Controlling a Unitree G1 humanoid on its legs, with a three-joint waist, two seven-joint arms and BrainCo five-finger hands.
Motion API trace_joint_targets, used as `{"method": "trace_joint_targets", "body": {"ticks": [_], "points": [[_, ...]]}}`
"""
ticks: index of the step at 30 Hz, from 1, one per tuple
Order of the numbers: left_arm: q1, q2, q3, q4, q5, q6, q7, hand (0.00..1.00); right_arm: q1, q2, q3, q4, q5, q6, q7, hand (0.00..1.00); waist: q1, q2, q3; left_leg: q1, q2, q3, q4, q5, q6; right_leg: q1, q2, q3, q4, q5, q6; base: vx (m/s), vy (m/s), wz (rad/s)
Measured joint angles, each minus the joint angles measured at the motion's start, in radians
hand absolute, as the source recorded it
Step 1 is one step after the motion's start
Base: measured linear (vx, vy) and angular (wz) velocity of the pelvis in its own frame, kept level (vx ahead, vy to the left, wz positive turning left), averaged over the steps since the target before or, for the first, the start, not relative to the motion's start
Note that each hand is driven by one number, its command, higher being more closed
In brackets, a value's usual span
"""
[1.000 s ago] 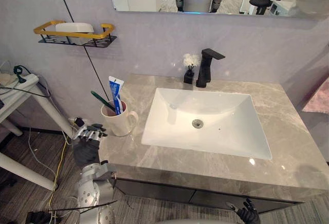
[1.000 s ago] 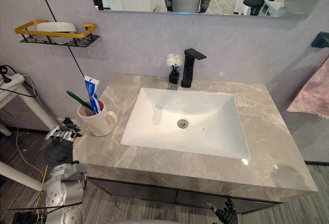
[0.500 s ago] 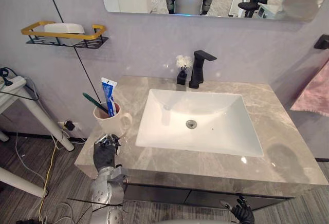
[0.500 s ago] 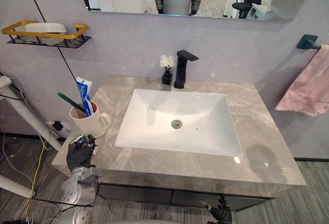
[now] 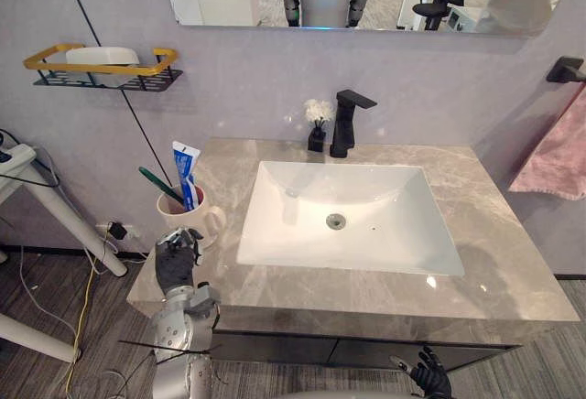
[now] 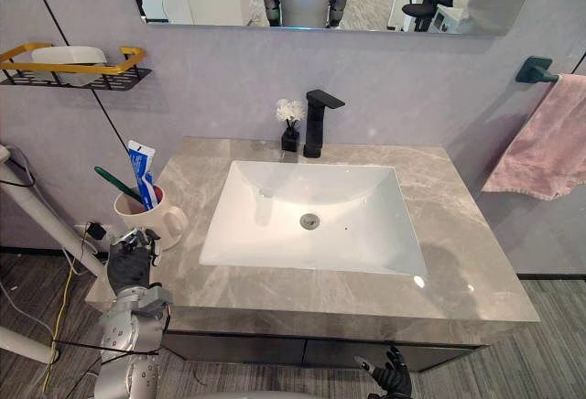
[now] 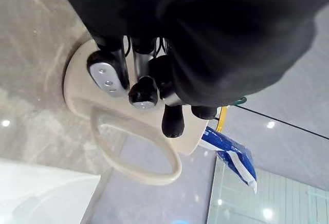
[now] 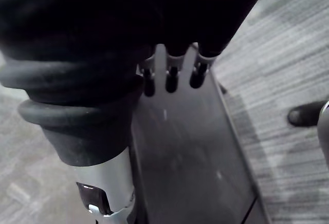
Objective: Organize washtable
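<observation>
Left hand [image 5: 175, 264] has come up to the cream mug [image 5: 190, 220] near the counter's [image 5: 499, 266] front left corner.
Upright left of the white sink [image 5: 275, 234], handle toward it, the mug holds a green toothbrush [image 5: 160, 185] and a blue-and-white toothpaste tube [image 5: 185, 168]. The hand's fingers are loosely bent, tips at the mug's wall, not wrapped round it. The right hand [image 5: 430, 382] hangs low, fingers relaxed.

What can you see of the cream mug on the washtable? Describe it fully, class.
The mug is cream and glossy, like ceramic, with a loop handle turned toward the sink. It stands upright on the grey marbled countertop, near its left front corner. A blue-and-white toothpaste tube and a green toothbrush stick out of it. The left hand has its fingers at the mug's side; contact is unclear.
</observation>
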Motion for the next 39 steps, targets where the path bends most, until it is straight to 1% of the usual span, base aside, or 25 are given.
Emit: {"method": "trace_joint_targets", "body": {"ticks": [3,8,16,27,39], "points": [[0.000,0.000,0.022,0.002,0.007,0.000,0.003,1.00,-0.001,0.000,0.000,-0.006,-0.007,0.000,0.000,0.00,0.001,0.005,-0.004,0.000,0.000,0.012,-0.003,0.000,0.000,0.000,0.002,0.009,-0.018,0.014,0.000,-0.02,-0.016,-0.09],[0.000,-0.001,0.038,0.030,0.010,0.000,0.019,1.00,0.000,0.000,0.000,-0.010,-0.022,0.000,0.000,0.00,0.000,0.015,-0.014,0.000,-0.001,0.016,-0.004,0.000,0.000,0.001,0.002,0.013,-0.021,0.017,0.000,-0.01,-0.005,-0.03],[0.000,-0.001,0.058,0.037,0.029,0.000,0.019,1.00,-0.001,-0.001,0.008,-0.011,-0.027,0.000,0.001,0.00,0.001,0.016,-0.014,0.003,0.009,0.022,-0.005,-0.003,-0.005,0.000,0.013,0.019,-0.021,0.019,-0.003,-0.02,-0.030,-0.02],[-0.015,-0.001,0.055,0.043,0.039,0.001,0.020,1.00,-0.001,-0.001,0.007,-0.010,-0.034,0.000,0.001,0.00,0.000,0.014,-0.013,0.003,0.013,0.028,-0.007,-0.002,-0.003,0.000,0.018,0.023,-0.028,0.021,-0.005,0.00,-0.011,0.00],[-0.082,0.039,0.057,0.096,0.041,0.012,0.024,1.00,-0.015,-0.004,-0.002,-0.010,-0.035,0.000,0.001,0.00,-0.001,0.011,-0.006,-0.002,0.020,0.066,-0.009,-0.006,-0.009,-0.026,0.028,0.060,-0.030,0.034,-0.013,-0.03,-0.022,-0.10]]}}
